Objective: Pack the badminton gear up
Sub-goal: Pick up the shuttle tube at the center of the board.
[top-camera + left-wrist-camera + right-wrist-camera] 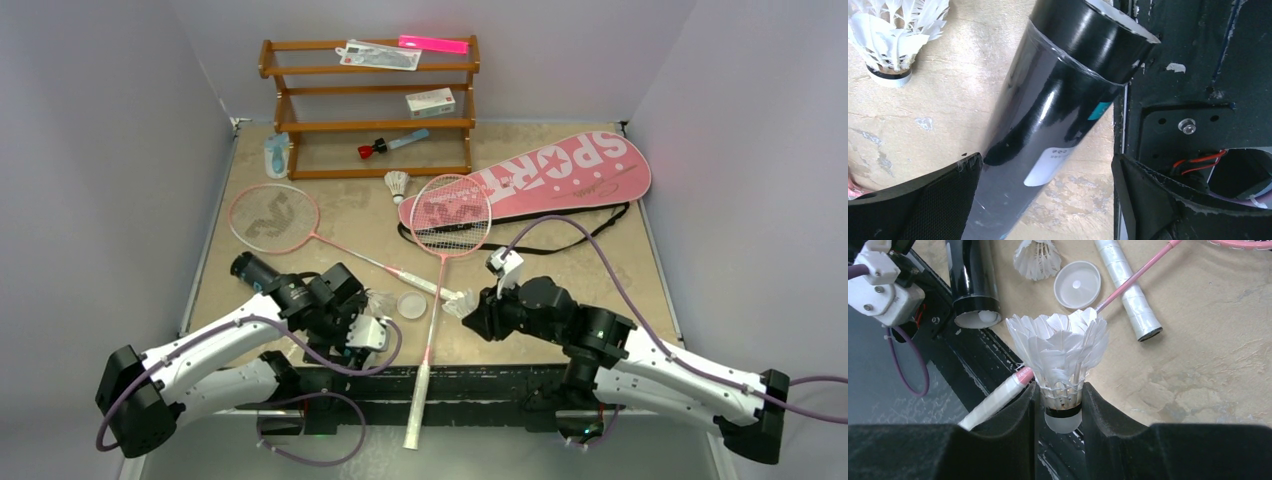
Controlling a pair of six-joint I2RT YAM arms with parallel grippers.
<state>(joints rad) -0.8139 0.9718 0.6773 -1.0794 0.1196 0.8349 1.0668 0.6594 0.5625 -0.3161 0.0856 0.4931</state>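
A shuttlecock (1060,365) is clamped by its cork in the right end effector (1060,412) (feathers fanned away from the fingers), over the table's (1208,365) near edge. At its 11 o'clock lies the tube (973,280), mouth open. The left end effector (1045,172) is spread wide astride it. A cap (1077,284) lies at 12 o'clock.

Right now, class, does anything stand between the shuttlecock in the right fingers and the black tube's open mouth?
Nothing visible does. The shuttlecock sits pinched by its cork in the right fingers; the black tube has its mouth uncovered, its white lid lying on the table nearby. Something white shows inside the mouth.
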